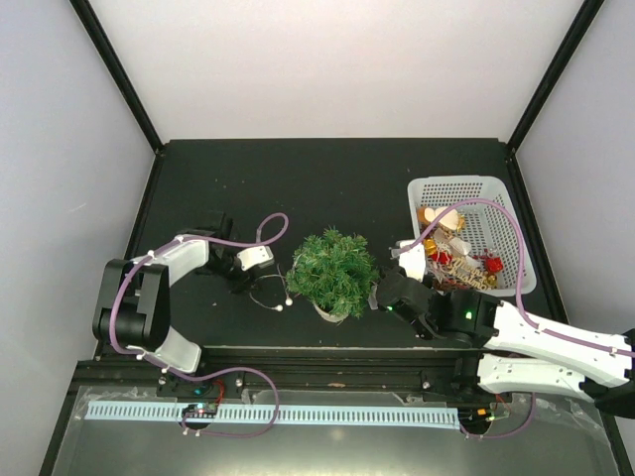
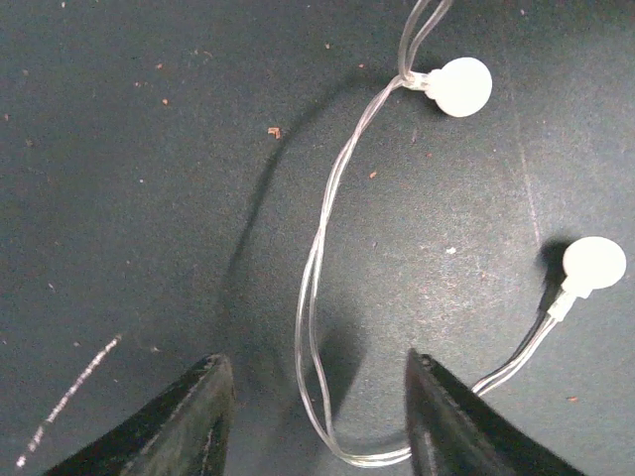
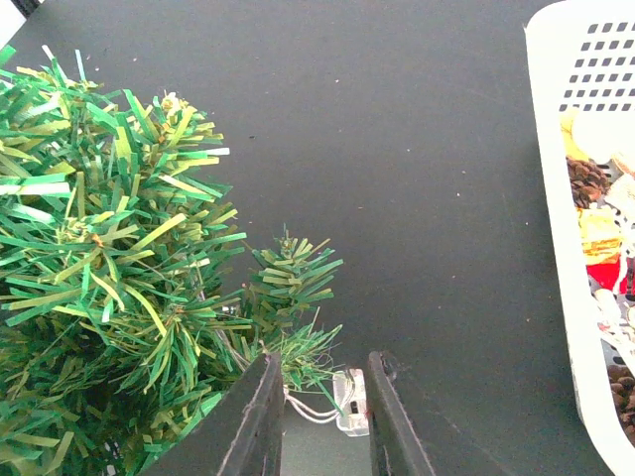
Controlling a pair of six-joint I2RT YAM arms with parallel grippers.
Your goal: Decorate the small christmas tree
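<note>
Plainly, the left gripper [image 2: 316,365] stands about half open over the table [image 2: 119,149], its fingers on either side of a clear wire loop [image 2: 316,268] that arches up off it, unclamped. The right gripper [image 3: 322,365] is narrowly parted beside the small christmas tree [image 1: 332,270], which stands mid-table between both grippers. A small white piece [image 3: 349,402] shows in the gap between the right gripper's fingers; they do not pinch it.

matt black table [image 2: 129,178], clear glossy wire [image 2: 316,268], shiny plastic-needled small christmas tree [image 3: 109,248], white plastic basket [image 3: 558,248].
</note>
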